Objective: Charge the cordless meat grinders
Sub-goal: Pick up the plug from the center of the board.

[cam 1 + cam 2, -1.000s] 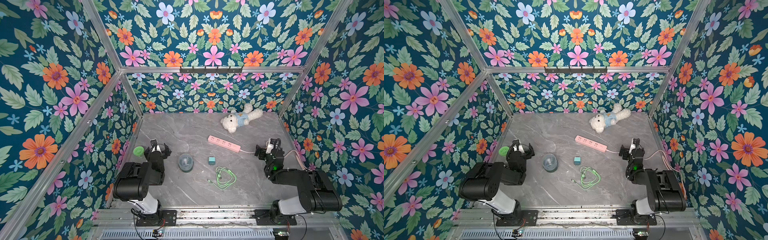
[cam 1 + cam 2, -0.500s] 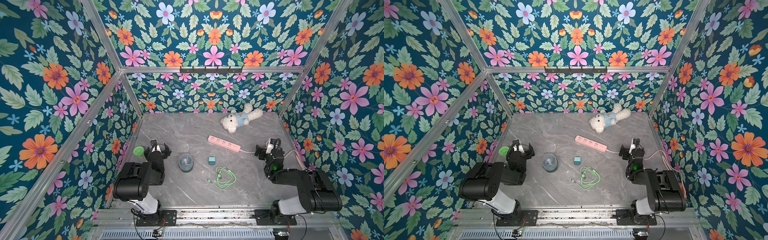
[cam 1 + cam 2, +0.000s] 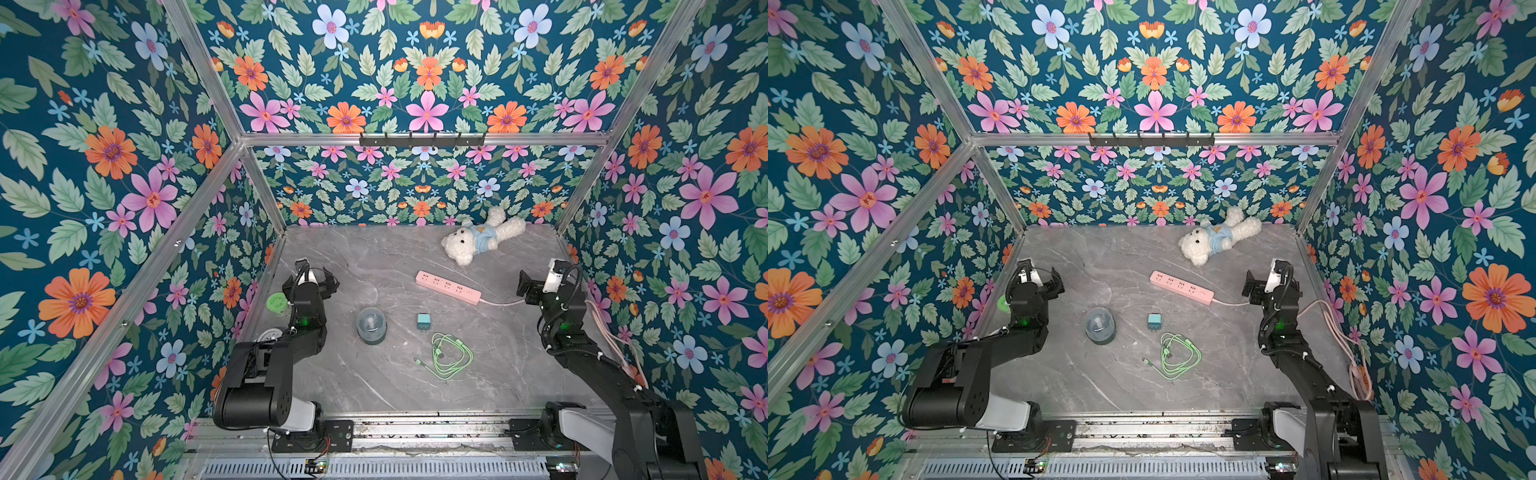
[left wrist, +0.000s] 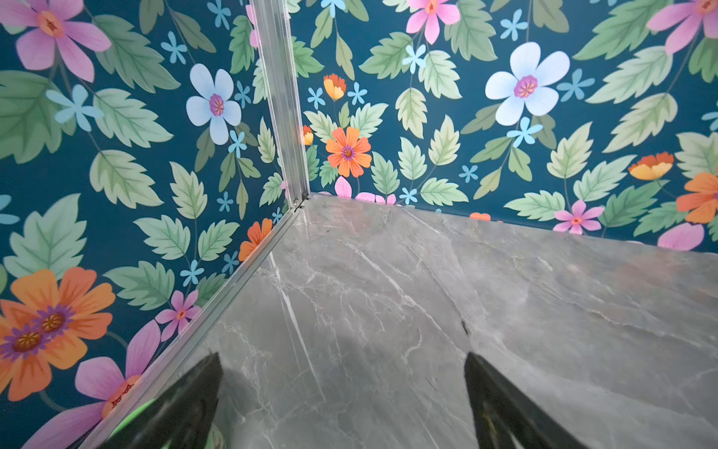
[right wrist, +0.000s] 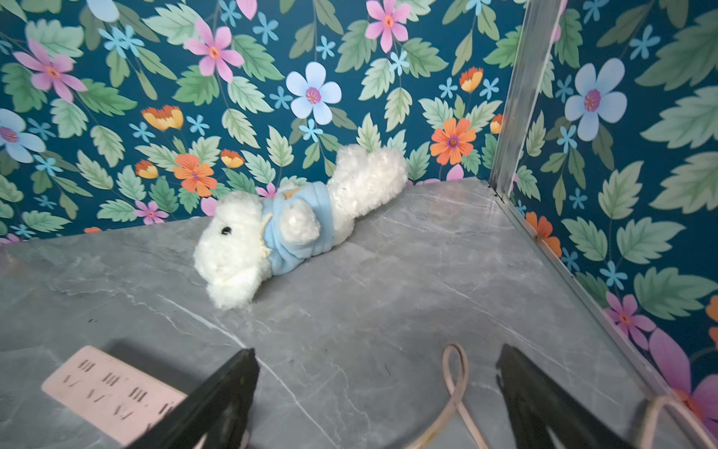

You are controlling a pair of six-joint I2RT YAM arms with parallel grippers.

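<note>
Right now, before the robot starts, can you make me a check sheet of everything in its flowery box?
Surface: grey marble table.
Job's things: meat grinder upright, untouched; teal plug adapter beside it; pink power strip farther back.
Clutter: teddy bear lying at back; green jar beside left arm.
Tools: left tool open, empty; right tool open, empty.
Cables: green cable coiled, unplugged; pink cord runs toward right wall.
Surroundings: floral walls; hook rail.

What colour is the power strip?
The power strip is pale pink, clearest in a top view.

Both top views look down from high in front over the grey marbled worktop; wrist cameras sit low, facing its back corners.
</note>
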